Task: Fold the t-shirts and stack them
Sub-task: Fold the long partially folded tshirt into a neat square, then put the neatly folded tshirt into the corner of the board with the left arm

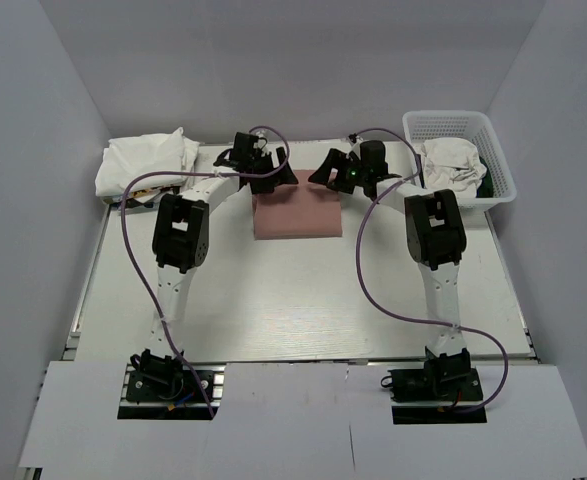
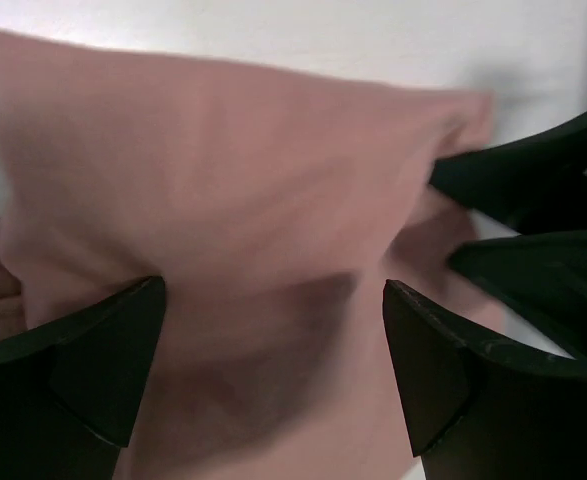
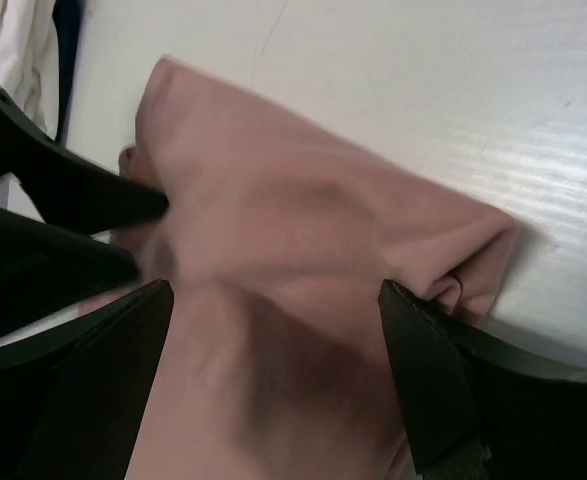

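Observation:
The dusty-pink t-shirt lies folded into a rectangle at the back middle of the table. Both grippers are at its far edge, facing each other. My left gripper is open, its jaws wide apart over the pink cloth. My right gripper is also open, straddling the pink cloth. Each wrist view shows the other gripper's fingers close by. White t-shirts lie piled at the back left. Another white one lies crumpled in the basket. The print on the pink shirt is hidden.
The white mesh basket stands at the back right corner. Purple cables loop from both arms over the table. Grey walls close in the left, right and back sides.

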You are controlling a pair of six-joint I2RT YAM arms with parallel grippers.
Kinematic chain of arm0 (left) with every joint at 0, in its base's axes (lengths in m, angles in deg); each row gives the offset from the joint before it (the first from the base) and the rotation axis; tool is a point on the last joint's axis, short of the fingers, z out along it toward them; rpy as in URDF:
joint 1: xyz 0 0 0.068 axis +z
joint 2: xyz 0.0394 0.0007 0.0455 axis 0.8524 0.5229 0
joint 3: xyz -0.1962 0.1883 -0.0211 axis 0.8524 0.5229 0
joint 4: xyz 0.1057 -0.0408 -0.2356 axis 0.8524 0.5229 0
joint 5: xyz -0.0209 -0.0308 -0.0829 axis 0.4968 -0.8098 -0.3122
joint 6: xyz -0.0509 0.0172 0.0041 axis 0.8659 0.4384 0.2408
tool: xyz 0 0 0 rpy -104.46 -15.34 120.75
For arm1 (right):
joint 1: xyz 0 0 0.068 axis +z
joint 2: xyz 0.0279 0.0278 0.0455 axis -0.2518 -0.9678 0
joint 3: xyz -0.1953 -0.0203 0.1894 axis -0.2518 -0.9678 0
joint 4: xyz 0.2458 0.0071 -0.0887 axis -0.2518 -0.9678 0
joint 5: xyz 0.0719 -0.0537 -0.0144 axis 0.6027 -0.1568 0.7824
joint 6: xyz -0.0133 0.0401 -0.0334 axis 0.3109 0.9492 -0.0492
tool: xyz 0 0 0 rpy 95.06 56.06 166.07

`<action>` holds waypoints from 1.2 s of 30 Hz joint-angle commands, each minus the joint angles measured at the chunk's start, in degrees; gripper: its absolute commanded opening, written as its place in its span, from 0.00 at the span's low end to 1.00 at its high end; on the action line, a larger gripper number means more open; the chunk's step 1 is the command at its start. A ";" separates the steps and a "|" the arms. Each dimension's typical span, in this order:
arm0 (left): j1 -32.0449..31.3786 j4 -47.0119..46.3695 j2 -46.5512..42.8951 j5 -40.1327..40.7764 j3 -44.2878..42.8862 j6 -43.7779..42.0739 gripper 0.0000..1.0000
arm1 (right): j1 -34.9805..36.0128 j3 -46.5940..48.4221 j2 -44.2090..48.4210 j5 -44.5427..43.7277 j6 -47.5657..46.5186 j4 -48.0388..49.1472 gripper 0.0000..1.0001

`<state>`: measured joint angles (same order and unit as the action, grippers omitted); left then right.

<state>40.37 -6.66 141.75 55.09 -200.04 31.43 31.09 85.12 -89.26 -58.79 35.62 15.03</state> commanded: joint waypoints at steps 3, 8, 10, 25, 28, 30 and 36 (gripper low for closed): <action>1.06 2.68 0.30 -1.22 -2.36 0.60 1.00 | -0.16 3.49 -4.46 1.27 0.71 1.52 0.90; 1.06 5.31 -1.98 -0.26 -4.91 -1.85 1.00 | 0.10 3.05 2.18 2.06 -2.36 -0.75 0.90; 0.36 6.01 -5.48 2.28 -4.22 -3.17 1.00 | 0.10 2.17 4.75 1.71 -4.91 -1.29 0.90; 0.88 10.41 -17.82 12.58 15.40 -6.52 1.00 | 0.45 -40.69 43.86 -10.94 -13.09 0.04 0.90; 0.88 11.12 -14.56 13.81 13.11 -7.84 1.00 | 0.45 -44.75 48.70 -13.32 -13.36 -0.94 0.90; 0.88 12.25 -11.23 14.34 10.04 -9.49 1.00 | 0.27 -46.60 49.85 -13.40 -13.71 -1.29 0.90; 0.88 13.13 -5.42 13.29 4.41 -10.30 1.00 | 0.19 -49.16 54.50 -15.86 -14.15 -4.28 0.90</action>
<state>41.15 5.01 135.74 68.01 -192.74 22.40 31.49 36.47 -38.53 -72.51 22.98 10.84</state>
